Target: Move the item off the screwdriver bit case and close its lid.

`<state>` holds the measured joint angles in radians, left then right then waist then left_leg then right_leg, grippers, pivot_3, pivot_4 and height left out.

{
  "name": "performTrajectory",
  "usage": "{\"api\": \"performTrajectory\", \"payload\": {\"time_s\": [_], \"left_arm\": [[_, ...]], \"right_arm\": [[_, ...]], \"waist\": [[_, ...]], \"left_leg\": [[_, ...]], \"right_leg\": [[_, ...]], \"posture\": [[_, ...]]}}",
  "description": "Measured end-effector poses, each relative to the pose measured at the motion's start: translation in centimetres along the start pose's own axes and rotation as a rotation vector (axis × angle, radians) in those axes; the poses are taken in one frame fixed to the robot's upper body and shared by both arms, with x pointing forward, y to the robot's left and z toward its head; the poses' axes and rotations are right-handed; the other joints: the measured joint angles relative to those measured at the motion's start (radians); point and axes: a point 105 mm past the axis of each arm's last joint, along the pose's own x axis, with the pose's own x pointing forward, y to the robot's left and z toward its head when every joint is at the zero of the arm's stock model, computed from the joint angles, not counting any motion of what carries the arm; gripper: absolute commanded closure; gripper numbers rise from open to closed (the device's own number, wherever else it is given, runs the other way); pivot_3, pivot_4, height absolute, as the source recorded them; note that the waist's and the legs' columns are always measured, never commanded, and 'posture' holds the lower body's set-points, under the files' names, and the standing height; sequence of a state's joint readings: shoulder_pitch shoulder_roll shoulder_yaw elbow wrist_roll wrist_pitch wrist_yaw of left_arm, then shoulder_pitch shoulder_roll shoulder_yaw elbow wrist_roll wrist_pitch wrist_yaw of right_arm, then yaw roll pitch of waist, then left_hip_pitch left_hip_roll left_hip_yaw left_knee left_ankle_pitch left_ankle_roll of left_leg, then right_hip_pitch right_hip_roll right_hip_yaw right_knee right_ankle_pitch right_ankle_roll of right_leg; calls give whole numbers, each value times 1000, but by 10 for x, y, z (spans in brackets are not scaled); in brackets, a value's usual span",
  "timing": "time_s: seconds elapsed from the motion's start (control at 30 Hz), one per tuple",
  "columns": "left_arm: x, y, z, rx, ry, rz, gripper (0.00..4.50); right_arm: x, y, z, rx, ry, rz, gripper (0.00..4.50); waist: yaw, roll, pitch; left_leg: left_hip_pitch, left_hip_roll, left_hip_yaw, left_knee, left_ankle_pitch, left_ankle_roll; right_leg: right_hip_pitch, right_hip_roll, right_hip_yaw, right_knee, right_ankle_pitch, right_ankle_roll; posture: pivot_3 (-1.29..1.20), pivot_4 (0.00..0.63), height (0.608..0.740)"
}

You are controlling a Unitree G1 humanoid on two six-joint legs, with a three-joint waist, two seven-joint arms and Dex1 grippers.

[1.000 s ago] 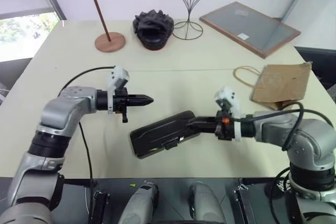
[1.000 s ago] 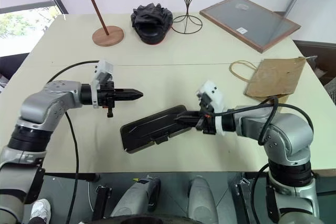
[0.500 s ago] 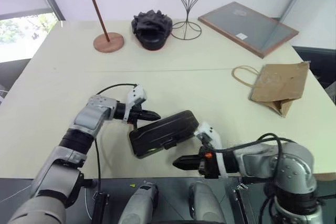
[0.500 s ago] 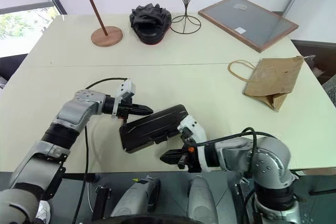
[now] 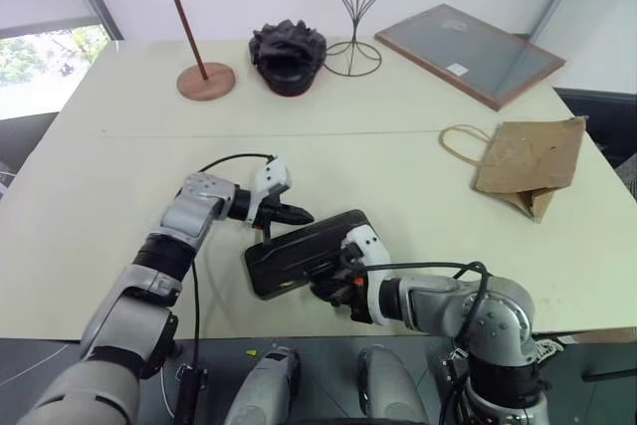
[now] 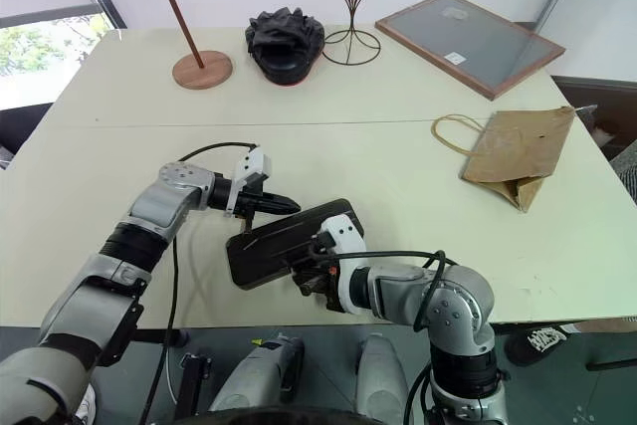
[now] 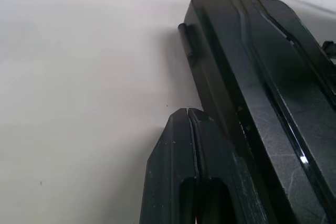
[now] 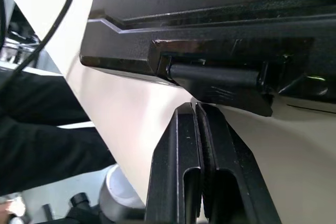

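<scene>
Table [image 5: 119,146]: pale cream top, 1 seam across the middle.

Case [image 5: 299,251]: dark, flat, lid [image 6: 284,236] down over the base, lying near the front edge at a slight angle. Latch tab [image 8: 220,80] on the near long edge, seen close in the right wrist view.

Left gripper [image 5: 299,214]: fingers pressed together, nothing between them; tips beside the case's far long edge, near its middle. In the left wrist view the closed fingers [image 7: 178,171] lie along the case's side wall; contact cannot be told.

Right gripper [image 8: 195,109]: jaws together, empty; tips just under the latch tab at the near edge of the case.

Bag [image 5: 528,158]: tan kraft paper, loop handle toward the centre, lying flat at the right of the table, well apart from the case.

Far side of table: 1 wooden stand [image 5: 199,67] with round base, 1 black lumpy bowl [image 5: 289,52], 1 wire stand [image 5: 355,47], 1 wood-framed grey panel [image 5: 468,42].
</scene>
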<state>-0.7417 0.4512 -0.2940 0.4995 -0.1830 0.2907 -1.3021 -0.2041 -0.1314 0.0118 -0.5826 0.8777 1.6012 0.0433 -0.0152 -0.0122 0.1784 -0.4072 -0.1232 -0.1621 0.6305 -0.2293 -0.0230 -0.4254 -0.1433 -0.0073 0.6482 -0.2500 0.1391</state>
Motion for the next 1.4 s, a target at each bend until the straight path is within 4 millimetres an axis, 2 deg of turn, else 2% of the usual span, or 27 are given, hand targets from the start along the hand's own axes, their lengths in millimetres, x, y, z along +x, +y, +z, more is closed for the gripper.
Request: {"api": "performTrajectory", "payload": {"time_s": [0.13,0.37,0.53,0.67,0.9,1.4], "left_arm": [[5,-2,0,47,14,-15,4500],[8,-5,-9,124,61,-13,4500],[8,-3,-11,168,88,1,4500],[6,-1,-10,182,88,19,4500],[7,2,-7,211,93,39,4500],[7,1,-5,293,121,46,4500]], "right_arm": [[1,1,2,-20,-16,-19,4418],[6,3,4,-153,-32,-62,4418],[13,4,5,-234,-53,-81,4418],[20,7,7,-272,-77,-90,4418],[29,11,10,-333,-106,-104,4418],[39,14,12,-421,-118,-98,4418]], "waist": [[0,0,0],[-4,0,-4],[-4,0,-5],[-5,0,-6],[-5,0,-7],[-5,1,-15]], "left_leg": [[0,0,0,0,0,0],[4,1,0,0,0,0],[17,4,0,-3,0,0],[18,10,0,-4,-1,0],[18,13,1,-4,-1,0],[20,18,1,-9,0,0]], "right_leg": [[0,0,0,0,0,0],[3,1,0,0,1,0],[17,5,0,-4,0,1],[18,11,0,-9,0,0],[18,13,0,-9,4,-5],[18,18,0,-13,4,-6]], "posture": [[0,150,740],[0,150,740],[0,150,740],[0,150,740],[0,150,740],[0,150,740]]}}
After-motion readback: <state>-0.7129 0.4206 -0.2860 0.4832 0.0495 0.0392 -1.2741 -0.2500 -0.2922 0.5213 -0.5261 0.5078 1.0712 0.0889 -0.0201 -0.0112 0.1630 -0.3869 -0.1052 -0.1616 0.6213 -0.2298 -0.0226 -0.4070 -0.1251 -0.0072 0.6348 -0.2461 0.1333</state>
